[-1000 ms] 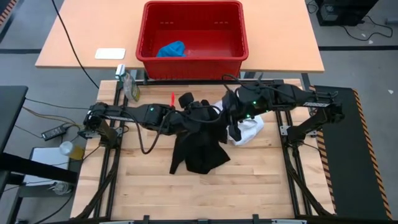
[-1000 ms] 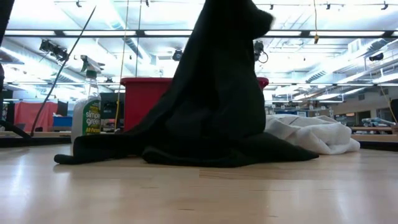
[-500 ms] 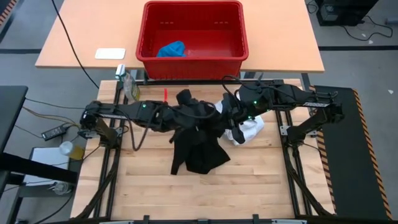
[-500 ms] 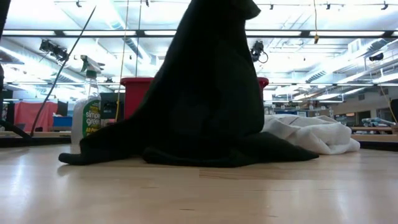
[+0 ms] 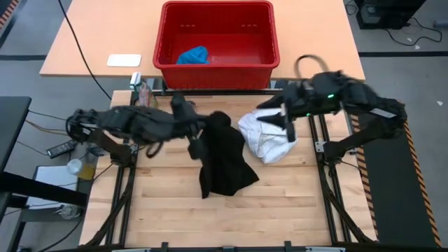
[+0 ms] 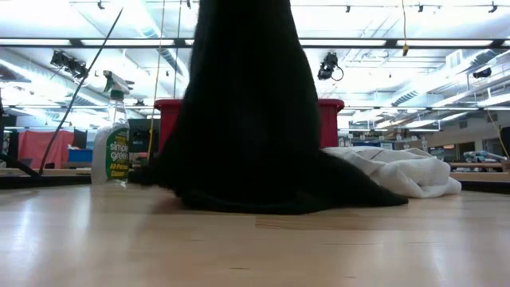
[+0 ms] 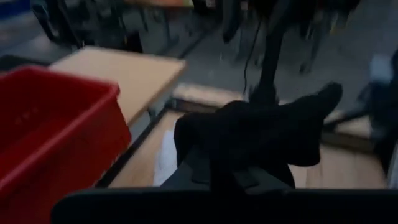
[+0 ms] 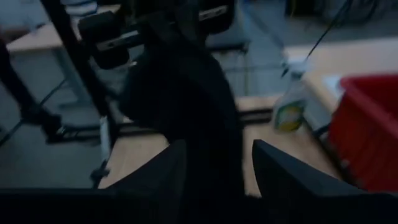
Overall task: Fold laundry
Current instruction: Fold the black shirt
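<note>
The large black garment [image 5: 224, 157] hangs in a tall column [image 6: 247, 104] from my left gripper [image 5: 203, 131], which is shut on its upper part; its lower end [image 6: 263, 195] lies on the table. The white garment [image 5: 267, 136] lies crumpled on the table to its right. My right gripper [image 5: 285, 120] stands open above the white garment's far right side, clear of the black one; in the right wrist view its fingers [image 8: 283, 171] are apart. The blue garment [image 5: 192, 54] lies in the red basket [image 5: 217, 66]. My left gripper holds the black garment by a bunched part near its top [image 7: 261, 134], coming from the table's left. The cloth covers the fingertips, so layers and edge do not show. The garment hangs below, slack, its lower end [image 5: 225, 185] on the table.
A spray bottle [image 6: 111, 147] stands at the table's far left corner [image 5: 143, 94]. The red basket sits on a second table beyond the far edge, with a white card [image 5: 124, 60] beside it. Bare wood [image 5: 231, 217] lies along the near side.
My right gripper has opened, let go of the black garment and drawn back toward the table's right edge. My left gripper has shut on the garment's top and pulled it toward the left. The garment now hangs narrower, its lower end staying on the table, and more of the white garment shows.
</note>
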